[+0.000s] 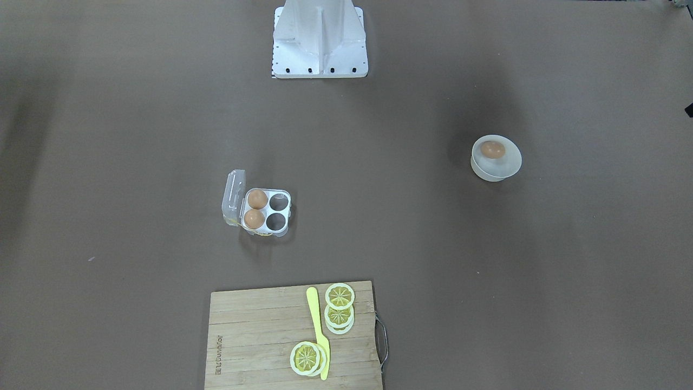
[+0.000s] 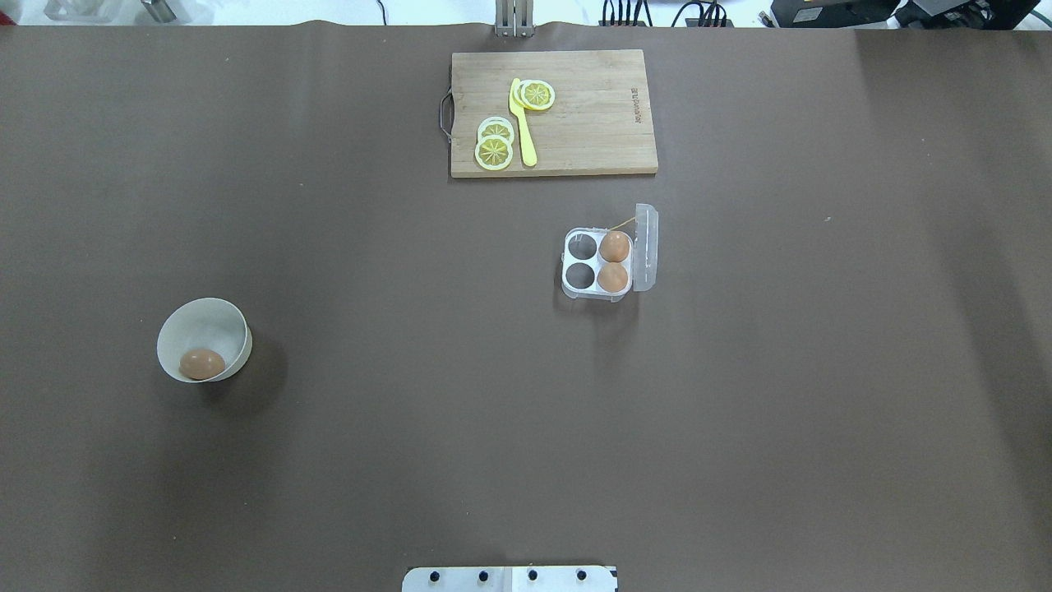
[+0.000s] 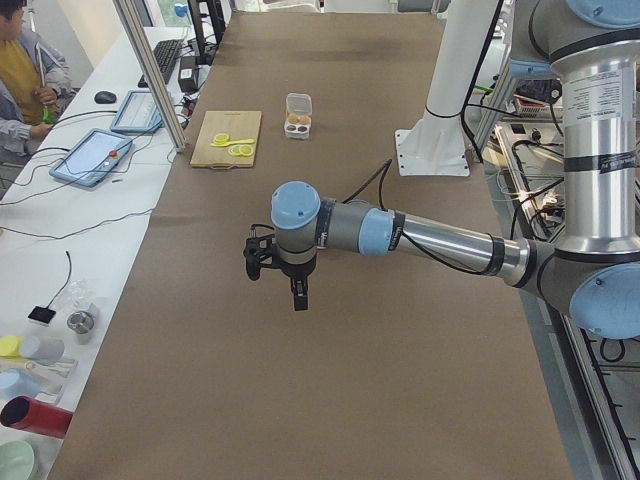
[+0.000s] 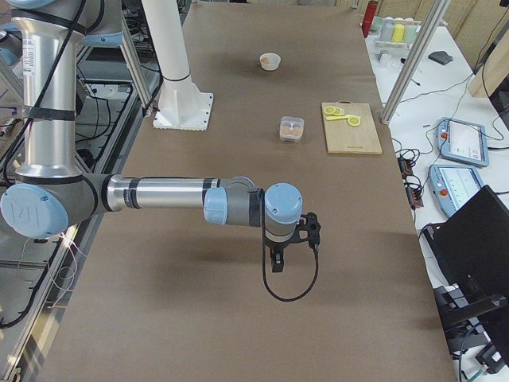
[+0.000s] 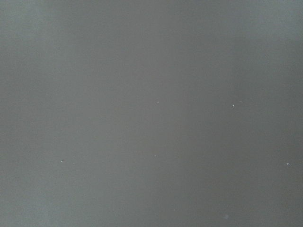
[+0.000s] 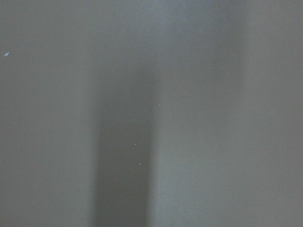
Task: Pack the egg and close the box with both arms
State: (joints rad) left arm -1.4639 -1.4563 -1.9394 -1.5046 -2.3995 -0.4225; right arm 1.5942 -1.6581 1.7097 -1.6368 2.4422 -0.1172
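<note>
One light-brown egg [image 2: 201, 363] lies in a round white bowl [image 2: 197, 325] on the table's left; it also shows in the front view [image 1: 492, 149]. The clear box [image 2: 597, 261] stands right of centre with its lid [image 2: 646, 247] open; two eggs [image 2: 614, 247] fill the cups beside the lid and the other two cups are empty. The left gripper [image 3: 299, 298] hangs above bare table at the left end, seen only in the exterior left view. The right gripper [image 4: 275, 263] hangs above the right end, seen in the exterior right view. I cannot tell whether either is open or shut.
A wooden cutting board [image 2: 592, 123] with lemon slices [image 2: 494, 152] and a yellow knife [image 2: 521, 123] lies at the far edge, just beyond the box. The white metal stand [image 1: 320, 43] is at the robot's side. Both wrist views show only brown table.
</note>
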